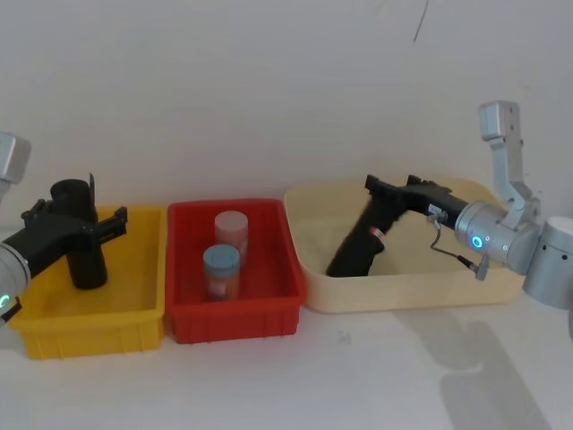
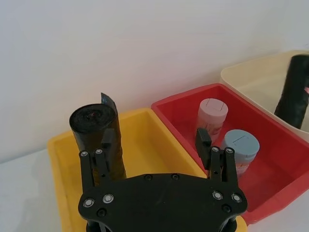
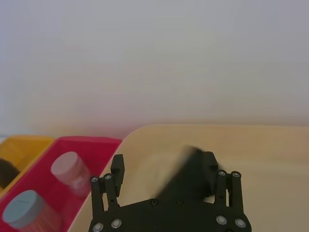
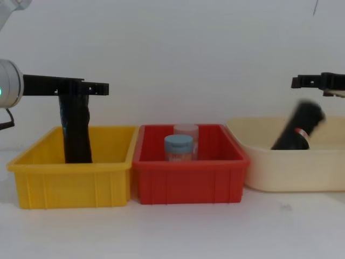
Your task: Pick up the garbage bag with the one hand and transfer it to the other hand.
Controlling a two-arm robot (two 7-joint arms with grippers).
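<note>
- We see the garbage bag in the beige bin, leaning, its long axis slanting up toward our right.
- The right gripper is at its top, fingers spread, not clamping.
- The left gripper, fingers apart, is beside the upright plain black roll in the yellow bin.

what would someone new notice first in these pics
Three bins in a row: a yellow bin left, a red bin with a pale jar and a blue jar in the middle, a cream bin right. A black roll stands in the yellow bin at the open left gripper; the red-labelled garbage bag leans in the cream bin by the open right gripper.
</note>
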